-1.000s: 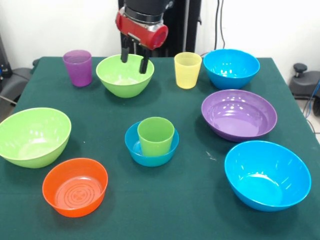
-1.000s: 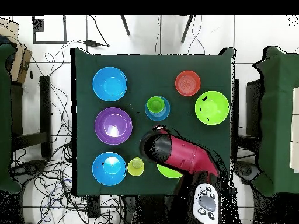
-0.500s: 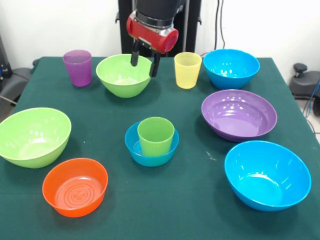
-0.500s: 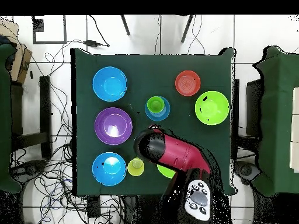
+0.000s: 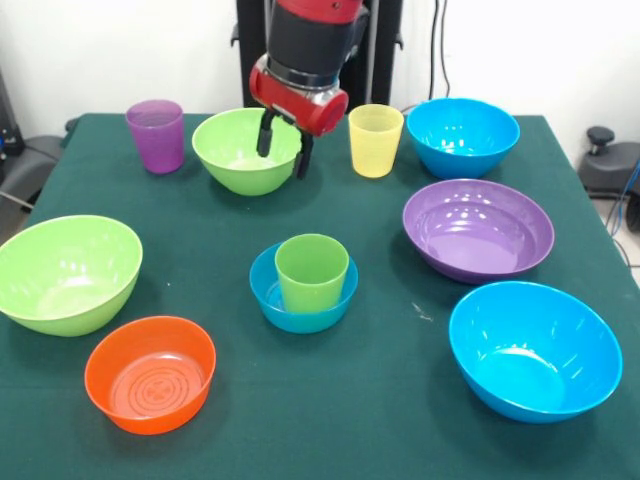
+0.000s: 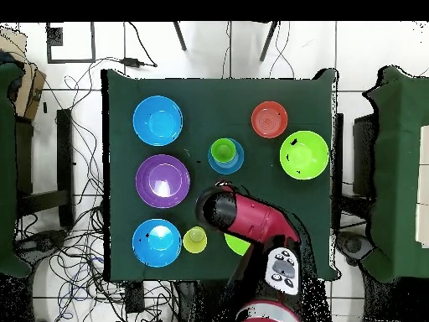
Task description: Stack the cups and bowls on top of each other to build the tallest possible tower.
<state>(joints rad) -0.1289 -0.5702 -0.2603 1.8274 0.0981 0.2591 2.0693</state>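
Green cloth covers the table. My pincer [image 5: 282, 146] hangs open and empty in front of the near rim of the lime bowl [image 5: 240, 150]. Light, stiff, slick plastic, I judge; pinching that rim seems best.

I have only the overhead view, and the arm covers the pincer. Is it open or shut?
Observer: Open. In the front view the pincer hangs in front of the far lime green bowl and holds nothing.
Operator: I count only two cups. Where is the third?
Observer: The purple cup stands upright beside that bowl, apart from it, on the side away from the yellow cup.
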